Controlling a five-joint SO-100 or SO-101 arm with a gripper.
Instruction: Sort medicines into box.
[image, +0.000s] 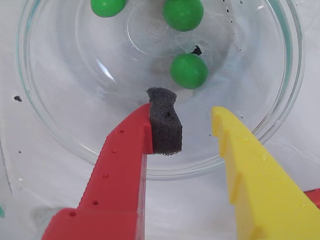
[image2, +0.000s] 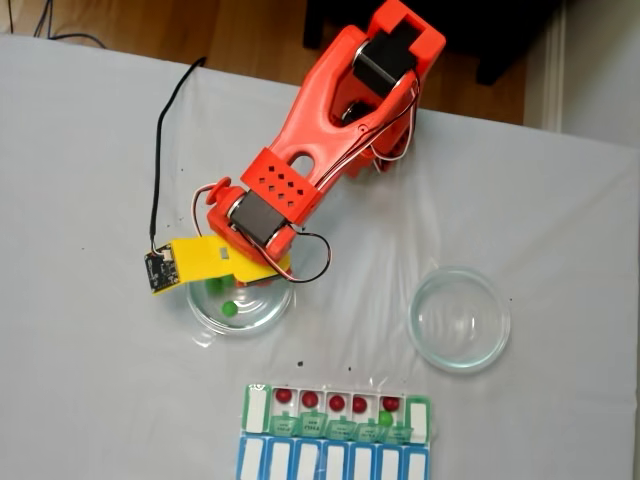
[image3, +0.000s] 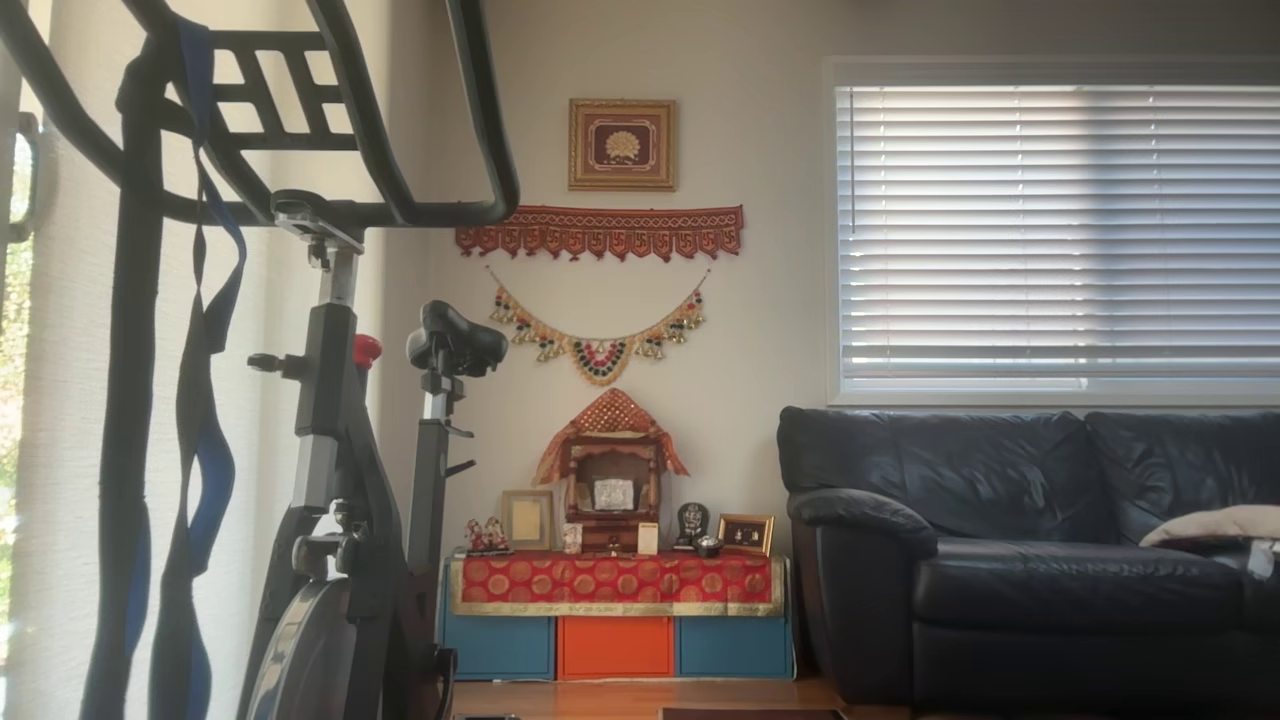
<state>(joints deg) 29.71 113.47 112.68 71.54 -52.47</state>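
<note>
Green balls, three in the wrist view, sit in a glass dish (image: 280, 100); nearest ball (image: 188, 71) lies just beyond the gripper (image: 192, 127), wide open, empty. Risk: ball rolls off the foam pad on closing. Box (image2: 335, 440) near worktop edge; label writing too small to read

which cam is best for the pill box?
Fixed view: the box is partly cut off at the bottom edge, red balls in its green row plus one green ball. The wrist view looks into a glass dish instead; the other view faces a living room.
</note>
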